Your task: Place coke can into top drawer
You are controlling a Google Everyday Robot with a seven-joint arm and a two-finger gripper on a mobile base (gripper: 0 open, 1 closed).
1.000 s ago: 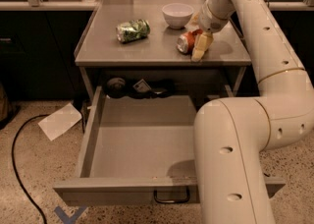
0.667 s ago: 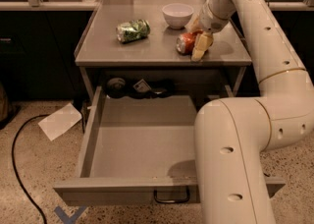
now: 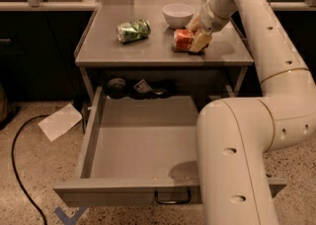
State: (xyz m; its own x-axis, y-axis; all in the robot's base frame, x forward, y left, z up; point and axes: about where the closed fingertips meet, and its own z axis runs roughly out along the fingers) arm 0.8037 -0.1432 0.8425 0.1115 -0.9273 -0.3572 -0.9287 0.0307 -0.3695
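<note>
Tape in a blue cross marks the speckled floor closest to me, with a black cable curling past it on the left. Just behind, the top drawer stands pulled all the way out, its small dark handle on the flat grey front. Its grey floor carries only the shadow of the robot's arm, whose thick white near segment covers the drawer's right corner. A sheet of white paper lies on the floor to the left.

Back under the table, in the recess behind the drawer, sit a dark round thing and something with a pale label; I can't read it.

On the tabletop the coke can lies on its side, right of centre, its lettering too small to make out. The gripper is down at the can's right end, tan fingers clasping it, one in front, one behind. Well to the left a green-and-white can also lies on its side, no writing legible. Farther back, just beside the gripper, stands a white bowl; what it holds I cannot tell.
</note>
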